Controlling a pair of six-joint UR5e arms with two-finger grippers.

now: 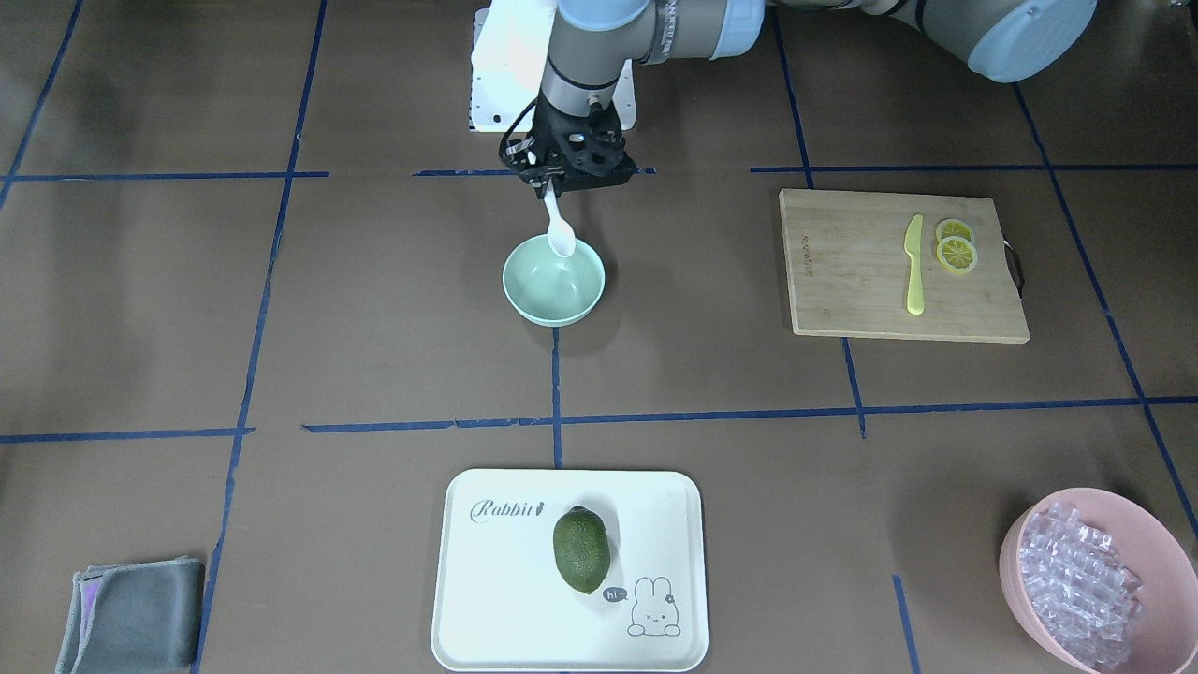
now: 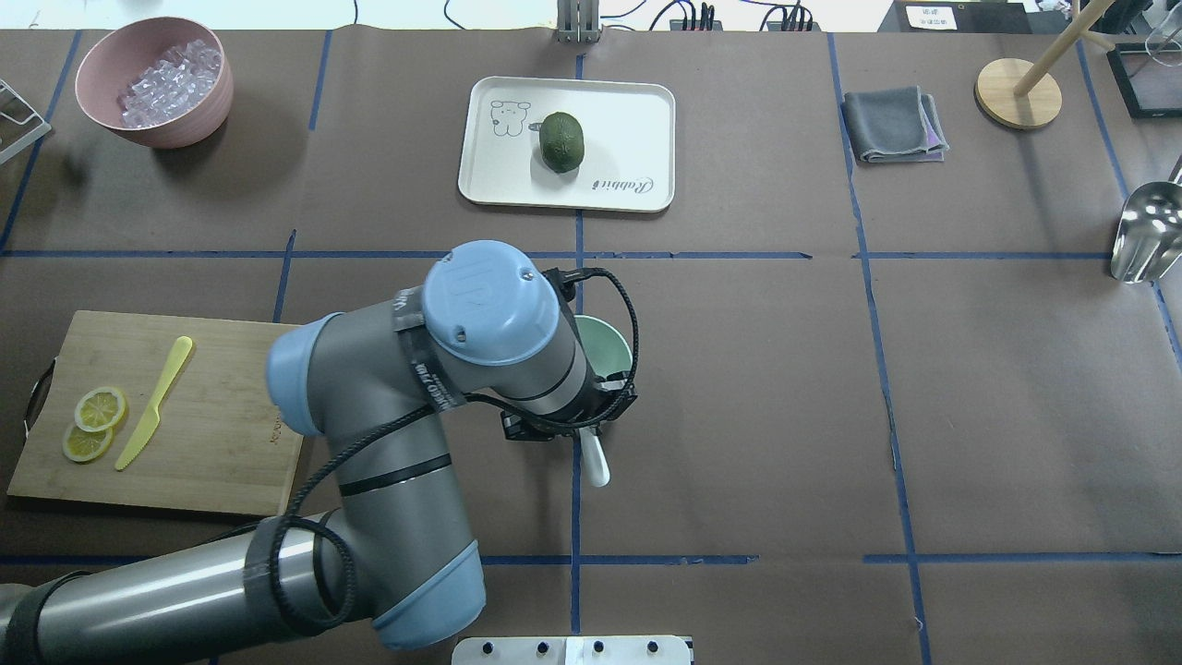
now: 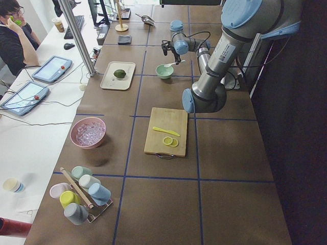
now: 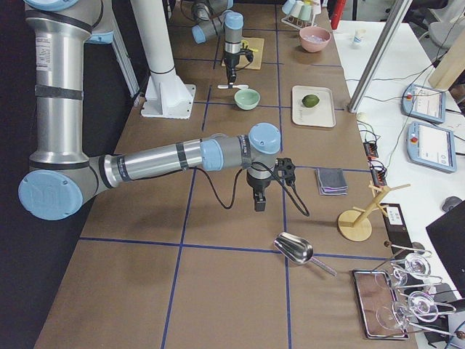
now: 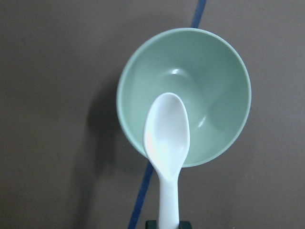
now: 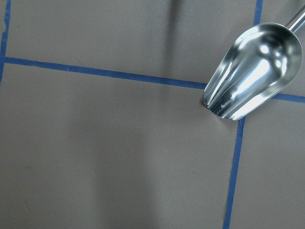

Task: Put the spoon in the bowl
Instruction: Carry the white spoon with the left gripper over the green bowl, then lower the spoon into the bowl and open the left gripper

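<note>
White plastic over mint green: the spoon is pinched by its handle end in the left hand, scoop lowest, its long axis tilted down and away from the robot's edge of the counter. The scoop is poised over the bowl at the rim nearest the robot, about mid-counter; contact cannot be judged. Only 1 short step looks left: a slight carry toward the operators' edge, then release. The right hand is seen well off toward the counter's right end, by a metal scoop; it is spread wide.
</note>
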